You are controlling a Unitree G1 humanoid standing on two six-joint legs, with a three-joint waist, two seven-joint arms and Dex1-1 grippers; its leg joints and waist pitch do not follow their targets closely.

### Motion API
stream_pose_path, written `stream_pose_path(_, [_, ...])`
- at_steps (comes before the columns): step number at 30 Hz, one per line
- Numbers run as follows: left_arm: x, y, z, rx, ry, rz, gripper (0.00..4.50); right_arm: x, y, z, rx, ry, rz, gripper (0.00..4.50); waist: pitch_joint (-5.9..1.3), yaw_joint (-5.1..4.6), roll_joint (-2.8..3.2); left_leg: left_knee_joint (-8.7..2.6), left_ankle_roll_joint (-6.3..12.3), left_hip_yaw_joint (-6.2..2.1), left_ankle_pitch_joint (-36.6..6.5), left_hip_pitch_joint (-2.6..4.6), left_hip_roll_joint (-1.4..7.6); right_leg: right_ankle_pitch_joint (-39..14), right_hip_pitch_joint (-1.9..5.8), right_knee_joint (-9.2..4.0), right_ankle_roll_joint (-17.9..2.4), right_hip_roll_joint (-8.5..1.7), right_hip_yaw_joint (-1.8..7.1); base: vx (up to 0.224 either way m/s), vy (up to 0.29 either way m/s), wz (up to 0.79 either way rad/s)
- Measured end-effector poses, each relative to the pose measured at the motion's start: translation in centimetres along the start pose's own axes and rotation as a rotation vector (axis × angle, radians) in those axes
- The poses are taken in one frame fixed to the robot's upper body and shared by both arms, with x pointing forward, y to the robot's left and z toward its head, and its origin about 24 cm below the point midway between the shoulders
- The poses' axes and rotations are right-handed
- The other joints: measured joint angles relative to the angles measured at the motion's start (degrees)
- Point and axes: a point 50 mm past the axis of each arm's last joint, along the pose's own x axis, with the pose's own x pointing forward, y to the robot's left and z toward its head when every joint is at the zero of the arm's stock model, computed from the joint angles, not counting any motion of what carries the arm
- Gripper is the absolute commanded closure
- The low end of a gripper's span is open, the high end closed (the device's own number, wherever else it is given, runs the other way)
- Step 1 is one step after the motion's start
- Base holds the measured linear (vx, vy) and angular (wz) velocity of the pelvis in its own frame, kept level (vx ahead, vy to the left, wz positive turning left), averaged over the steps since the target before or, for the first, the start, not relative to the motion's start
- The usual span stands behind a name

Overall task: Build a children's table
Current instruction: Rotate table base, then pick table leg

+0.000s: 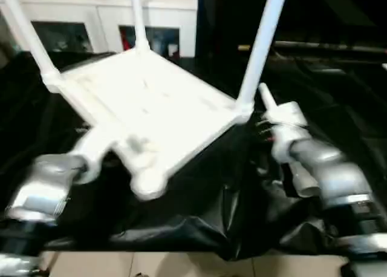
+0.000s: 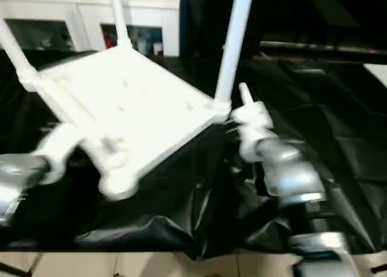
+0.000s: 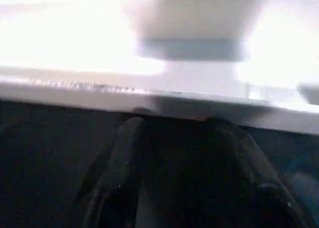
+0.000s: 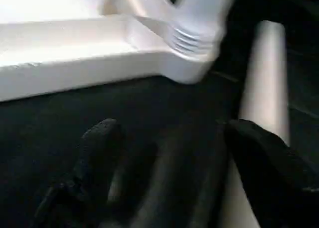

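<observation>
The right gripper (image 4: 169, 153) stands with its two black fingers (image 4: 99, 143) spread wide and nothing clasped between them. Just ahead of it, past the fingertips, lies a corner socket (image 4: 197, 41) of the tabletop (image 1: 145, 101), with a leg (image 1: 261, 47) already seated in it and rising up and away. Just beneath the gripper, toward its outer side, a loose white leg (image 4: 264, 88) lies on the black sheet (image 1: 199, 210), its long axis running roughly the way the fingers point.

The left gripper (image 3: 174, 138) has its fingers about half apart, their tips right at the tabletop's edge (image 3: 149, 101); whether they touch or clasp it cannot be told. The tabletop lies underside up and tilted, resting on the black sheet between the two arms, three legs standing in its far and right corners. The near corner socket (image 1: 147, 183) looks empty, and it sits close by the left arm.

So the likely remaining step is the fourth leg. The right gripper is the nearer one to the loose leg, which lies beneath its outer finger, while the empty socket lies across toward the left gripper.
</observation>
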Motion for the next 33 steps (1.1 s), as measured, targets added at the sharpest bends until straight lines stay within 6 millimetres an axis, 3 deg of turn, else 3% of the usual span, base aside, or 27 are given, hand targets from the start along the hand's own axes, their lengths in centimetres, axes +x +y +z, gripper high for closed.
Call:
stream_pose_path(7, [1.5, -2.8, 1.6, 0.041, -0.057, -0.084, 2.19, -1.7, -3.0, 0.2, 0.131, 0.157, -0.072, 0.07, 0.02, -0.31, 0.15, 0.0, 0.02, 0.02, 0.0, -0.04, 0.0, 0.0, 0.0, 0.03, 0.0, 0.02, 0.0, 0.0, 0.0, 0.0])
stream_pose_path(13, [1.4, -2.9, 2.4, 0.085, -0.103, -0.105, 2.19, -2.1, -2.5, -0.7, 0.199, 0.268, 0.002, 0.07, 0.02, -0.46, 0.15, 0.18, 0.02, 0.01, 0.0, -0.04, 0.01, 0.0, -0.03, 0.15, 0.0, 0.01, 0.0, 0.0, 0.0, 0.0])
stream_pose_path(16, [0.6, -3.3, 3.1, 0.123, -0.184, -0.213, 2.19, -2.1, -1.8, -1.1, 0.244, 0.32, 0.064, 0.07, 0.03, -0.4, 0.1, 0.22, 0.02, -0.01, 0.0, -0.06, 0.02, 0.0, -0.04, 0.21, 0.0, 0.0, 0.0, 0.0, 0.0, 0.0])
stream_pose_path(19, [-1.3, -5.0, 4.9, 0.174, -0.314, -0.417, 2.19, -1.8, -1.7, -1.2, 0.249, 0.383, 0.063, 0.07, -0.03, -0.33, 0.0, 0.25, 0.01, 0.03, 0.0, -0.03, 0.01, 0.0, 0.0, 0.3, 0.0, -0.04, 0.03, 0.0, 0.0, 0.0])
stream_pose_path(29, [-2.6, -6.2, 6.4, 0.149, -0.393, -0.581, 2.19, -1.6, -1.6, -3.1, 0.281, 0.508, 0.053, 0.07, -0.01, -0.27, -0.07, 0.46, -0.01, 0.04, 0.0, -0.07, 0.01, -0.2, 0.0, 0.52, 0.3, -0.04, 0.11, 0.0, 0.0, 0.0])
stream_pose_path(30, [-2.9, -6.3, 6.7, 0.145, -0.404, -0.6, 1.84, -1.5, -1.6, -3.2, 0.286, 0.517, 0.051, 0.0, -0.01, -0.29, -0.06, 0.45, -0.01, 0.05, 0.0, -0.07, 0.01, -0.2, 0.0, 0.53, 0.3, -0.04, 0.12, 0.0, 0.0, 0.0])
stream_pose_path(33, [-3.1, -6.4, 7.0, 0.143, -0.41, -0.625, 1.79, -1.4, -1.8, -3.4, 0.295, 0.532, 0.043, 0.42, -0.01, -0.35, -0.06, 0.44, -0.01, 0.05, 0.0, -0.07, 0.01, -0.2, -0.03, 0.61, 0.3, -0.03, 0.12, 0.0, 0.0, 0.0])
